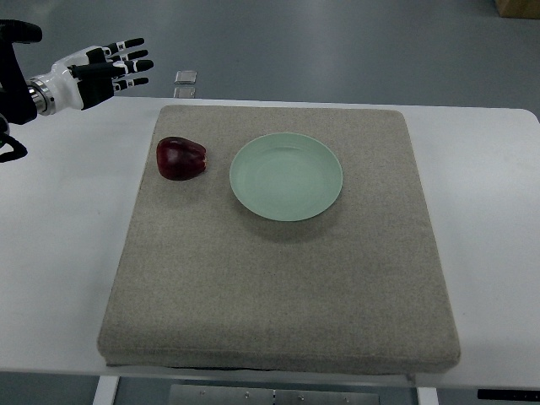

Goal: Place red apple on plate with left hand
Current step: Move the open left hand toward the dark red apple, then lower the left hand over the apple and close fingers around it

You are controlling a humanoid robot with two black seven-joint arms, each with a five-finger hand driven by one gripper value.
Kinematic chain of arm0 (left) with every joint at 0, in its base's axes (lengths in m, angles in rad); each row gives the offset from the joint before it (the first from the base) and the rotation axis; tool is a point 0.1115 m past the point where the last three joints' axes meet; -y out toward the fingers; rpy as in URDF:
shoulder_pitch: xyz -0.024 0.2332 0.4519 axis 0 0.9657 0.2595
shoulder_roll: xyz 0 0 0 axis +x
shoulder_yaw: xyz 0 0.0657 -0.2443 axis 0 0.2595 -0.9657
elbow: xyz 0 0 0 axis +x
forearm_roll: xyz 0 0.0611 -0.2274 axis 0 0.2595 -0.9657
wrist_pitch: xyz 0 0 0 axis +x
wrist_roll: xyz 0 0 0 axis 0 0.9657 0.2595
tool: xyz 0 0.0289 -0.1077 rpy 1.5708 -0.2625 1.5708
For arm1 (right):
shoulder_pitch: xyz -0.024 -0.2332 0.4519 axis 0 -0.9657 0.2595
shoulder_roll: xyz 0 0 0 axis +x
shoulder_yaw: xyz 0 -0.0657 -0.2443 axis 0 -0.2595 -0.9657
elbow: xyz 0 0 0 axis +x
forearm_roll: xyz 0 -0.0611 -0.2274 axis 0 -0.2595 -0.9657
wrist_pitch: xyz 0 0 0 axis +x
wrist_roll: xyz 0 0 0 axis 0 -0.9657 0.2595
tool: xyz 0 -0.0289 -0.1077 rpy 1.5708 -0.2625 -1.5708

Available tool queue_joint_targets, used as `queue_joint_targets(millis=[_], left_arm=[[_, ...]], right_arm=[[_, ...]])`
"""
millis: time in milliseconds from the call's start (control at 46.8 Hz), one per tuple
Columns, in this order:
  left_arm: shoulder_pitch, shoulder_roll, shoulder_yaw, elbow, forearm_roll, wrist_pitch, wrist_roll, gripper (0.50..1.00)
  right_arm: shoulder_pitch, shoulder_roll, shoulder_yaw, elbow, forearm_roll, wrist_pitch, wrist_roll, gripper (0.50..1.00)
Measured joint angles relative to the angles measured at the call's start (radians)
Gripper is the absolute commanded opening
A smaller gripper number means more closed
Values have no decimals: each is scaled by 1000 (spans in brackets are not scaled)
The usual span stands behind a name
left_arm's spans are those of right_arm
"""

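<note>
A grey floor shows along the top of the frame, and below it a white counter [59, 253] fills most of the view, smooth and matte. On it lies a large square mat [278, 287] of coarse beige-grey fabric with rounded corners and a soft, thick edge.

The task looks barely begun. The red apple [180, 158] sits on the mat in the upper left part of the frame, just beside the plate [286, 176] but apart from it, with a strip of fabric showing between them. The apple is dark red, glossy and slightly lopsided. The plate is round, shallow and pale green, glazed smooth, and holds nothing.

The left hand [105, 69] hangs in the upper left corner of the frame, above the counter's far edge and well apart from the apple. It has a white shell with black jointed fingers [135, 63], which are stretched out and lightly spread, holding nothing. The right hand is out of view.

Everything remains to be done: reaching down to the apple, grasping it, carrying it across and setting it in the plate. A small pale object [186, 77] lies on the floor beyond the counter; what it is cannot be told.
</note>
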Motion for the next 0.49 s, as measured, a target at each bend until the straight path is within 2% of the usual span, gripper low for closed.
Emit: queue_joint_targets(millis=[107,192,320,491], left_arm=[[-1,80,-1,-103,209,5,-91,988],[-1,124,0,-167,365,10,-124,986],[-2,166,2,-238,589,16,-150,986],[-4,172,31,-319,821,19,-152,988]], right_arm=[[0,0,0,0,0,0,0,932],[0,0,0,0,0,0,0,932],[0,0,0,0,0,0,0,932],[0,0,0,0,0,0,0,932]])
